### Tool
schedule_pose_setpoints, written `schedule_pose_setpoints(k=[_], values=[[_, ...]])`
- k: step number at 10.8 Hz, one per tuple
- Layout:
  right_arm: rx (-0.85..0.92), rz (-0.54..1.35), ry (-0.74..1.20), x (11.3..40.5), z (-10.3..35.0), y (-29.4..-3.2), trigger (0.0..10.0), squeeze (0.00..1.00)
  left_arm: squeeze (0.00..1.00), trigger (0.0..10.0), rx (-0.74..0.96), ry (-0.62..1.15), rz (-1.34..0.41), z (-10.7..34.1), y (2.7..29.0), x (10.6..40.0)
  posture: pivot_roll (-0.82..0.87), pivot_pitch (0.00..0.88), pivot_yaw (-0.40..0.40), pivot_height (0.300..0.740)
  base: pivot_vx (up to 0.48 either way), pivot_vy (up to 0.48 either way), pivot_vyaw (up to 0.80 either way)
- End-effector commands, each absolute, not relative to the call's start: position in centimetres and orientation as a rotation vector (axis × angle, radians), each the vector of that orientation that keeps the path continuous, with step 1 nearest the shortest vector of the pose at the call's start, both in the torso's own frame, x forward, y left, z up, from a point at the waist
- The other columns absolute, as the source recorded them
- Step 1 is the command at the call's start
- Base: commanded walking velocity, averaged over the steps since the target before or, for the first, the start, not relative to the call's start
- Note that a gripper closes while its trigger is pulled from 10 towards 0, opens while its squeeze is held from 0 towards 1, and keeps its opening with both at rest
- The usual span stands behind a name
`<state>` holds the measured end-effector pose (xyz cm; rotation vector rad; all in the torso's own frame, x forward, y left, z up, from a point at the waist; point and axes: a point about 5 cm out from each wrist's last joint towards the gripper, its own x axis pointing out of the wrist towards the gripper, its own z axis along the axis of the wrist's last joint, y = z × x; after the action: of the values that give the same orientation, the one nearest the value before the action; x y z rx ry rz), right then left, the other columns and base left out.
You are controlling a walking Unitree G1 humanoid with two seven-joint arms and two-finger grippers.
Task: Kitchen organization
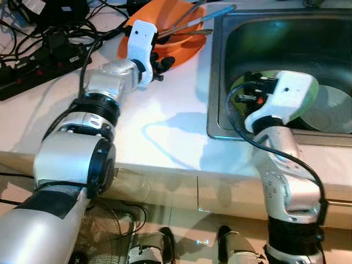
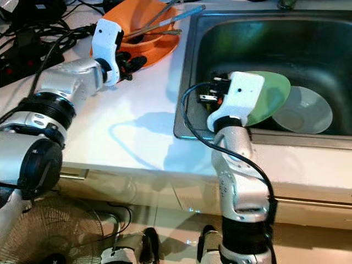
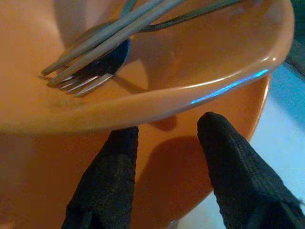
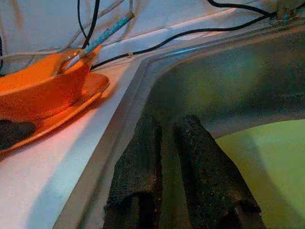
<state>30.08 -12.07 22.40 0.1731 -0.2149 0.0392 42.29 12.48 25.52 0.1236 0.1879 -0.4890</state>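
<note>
An orange bowl (image 1: 170, 25) stands on an orange plate (image 1: 190, 50) at the back of the white counter, holding a fork (image 3: 86, 83) and several long utensils (image 1: 195, 22). My left gripper (image 3: 164, 126) is open at the plate's near edge, its fingers just under the bowl's rim. In the steel sink (image 1: 275, 33) a light green plate (image 2: 272, 96) leans over a grey bowl (image 2: 305, 110). My right gripper (image 4: 167, 121) is over the sink's left part beside the green plate, fingers almost together with nothing seen between them.
A black power strip (image 1: 33, 71) and tangled cables (image 1: 66, 22) lie at the counter's back left. The white counter (image 1: 165, 126) runs between the orange dishes and the sink edge. A fan (image 2: 49, 231) stands on the floor below.
</note>
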Motion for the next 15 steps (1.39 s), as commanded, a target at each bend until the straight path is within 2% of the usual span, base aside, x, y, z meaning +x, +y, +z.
schedule_pose_setpoints(k=[1, 5, 9, 11, 13, 15], values=[[0.186, 0.063, -0.222, 30.3, 22.5, -11.3, 10.0, 0.00, 0.00, 10.0, 0.153, 0.432, -0.520, 20.4, 13.7, 41.2, -0.03, 0.218, 0.172, 0.740, 0.000, 0.000, 0.00], [0.217, 0.077, -0.239, 31.3, 22.5, -10.7, 10.0, 0.00, 0.00, 10.0, 0.158, 0.502, -0.583, 20.9, 16.3, 40.2, 0.05, 0.192, 0.197, 0.740, 0.000, 0.000, 0.00], [0.233, 0.090, -0.243, 32.3, 22.3, -10.2, 10.0, 0.00, 0.00, 10.0, 0.155, 0.529, -0.628, 20.9, 17.2, 36.2, 0.11, 0.181, 0.191, 0.740, 0.000, 0.000, 0.00], [0.233, 0.067, -0.250, 32.9, 22.2, -10.6, 10.0, 0.00, 0.00, 10.0, 0.162, 0.536, -0.660, 20.9, 16.5, 33.8, 0.13, 0.175, 0.190, 0.740, 0.000, 0.000, 0.00], [0.218, 0.017, -0.272, 33.4, 22.6, -11.7, 10.0, 0.00, 0.00, 10.0, 0.138, 0.549, -0.709, 20.2, 14.6, 31.6, 0.13, 0.160, 0.179, 0.740, 0.000, 0.000, 0.00], [0.203, -0.006, -0.290, 33.9, 22.8, -12.5, 10.0, 0.00, 0.00, 10.0, 0.111, 0.548, -0.712, 19.8, 13.4, 30.4, 0.13, 0.135, 0.165, 0.740, 0.000, 0.000, 0.00]])
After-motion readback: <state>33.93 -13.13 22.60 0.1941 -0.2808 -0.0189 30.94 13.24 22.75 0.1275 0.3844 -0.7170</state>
